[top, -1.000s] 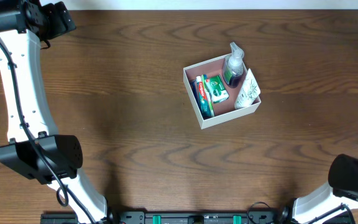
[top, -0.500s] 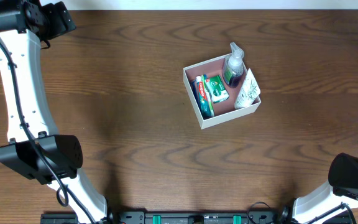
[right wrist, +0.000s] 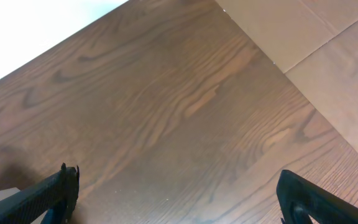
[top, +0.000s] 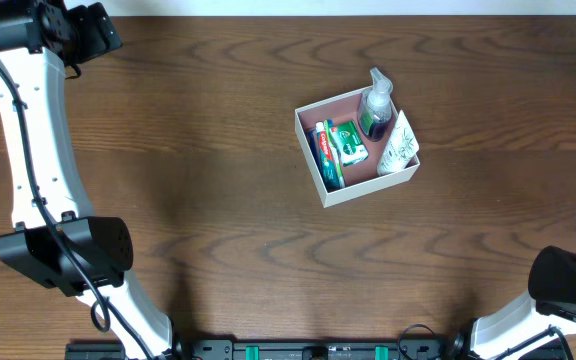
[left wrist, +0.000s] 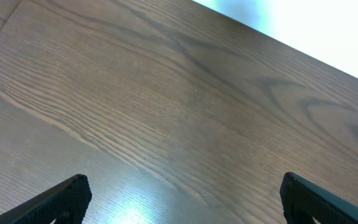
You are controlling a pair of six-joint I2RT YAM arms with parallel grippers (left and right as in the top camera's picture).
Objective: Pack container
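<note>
The container (top: 366,188), a square white-walled box with a pink inside, stands right of the table's middle in the overhead view. In it lie a red toothpaste box (top: 325,156) and a green packet (top: 347,143). A purple pump bottle (top: 375,110) and a white tube (top: 400,146) are in it too. My left gripper (left wrist: 182,199) is open and empty over bare wood, far off at the table's back left (top: 93,30). My right gripper (right wrist: 179,193) is open and empty over bare wood near the back right corner.
The dark wooden table (top: 188,200) fills the overhead view. The table's far edge shows in the left wrist view (left wrist: 272,34). In the right wrist view the table corner (right wrist: 219,6) meets a pale brown floor (right wrist: 328,56).
</note>
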